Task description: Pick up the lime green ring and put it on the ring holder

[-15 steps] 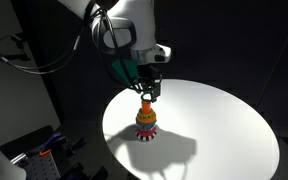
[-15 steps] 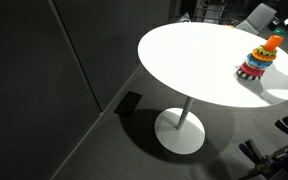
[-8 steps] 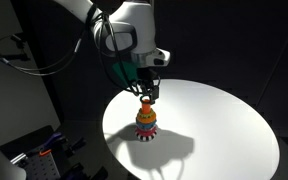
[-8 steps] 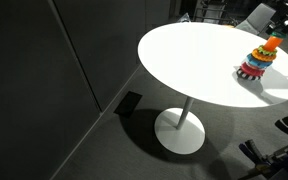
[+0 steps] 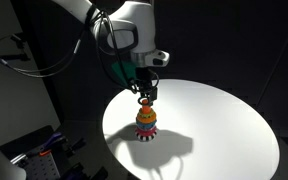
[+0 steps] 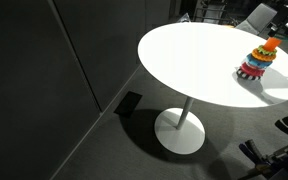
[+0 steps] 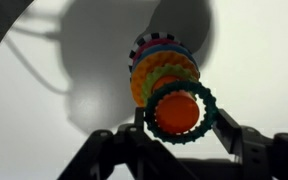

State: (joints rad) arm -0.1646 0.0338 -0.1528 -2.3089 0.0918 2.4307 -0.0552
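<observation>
The lime green ring (image 7: 208, 104) is a thin toothed hoop held between my gripper's (image 7: 180, 122) two fingers. Through its open centre I see the ring holder's orange top (image 7: 176, 112). The holder's yellow, red and dark rings (image 7: 162, 62) lie beyond it. In an exterior view my gripper (image 5: 145, 93) hangs straight above the ring holder (image 5: 146, 121), close to its top. The ring itself is too small to make out there. The ring holder (image 6: 259, 60) also shows near the table's right edge, with the gripper mostly out of frame.
A round white table (image 5: 224, 125) on a single pedestal (image 6: 181, 128) carries the holder. The surroundings are dark. Cables and equipment (image 5: 29, 150) sit on the floor beside the table.
My gripper has shifted very slightly to the left above the holder. It keeps hold of the ring. The holder has not moved.
</observation>
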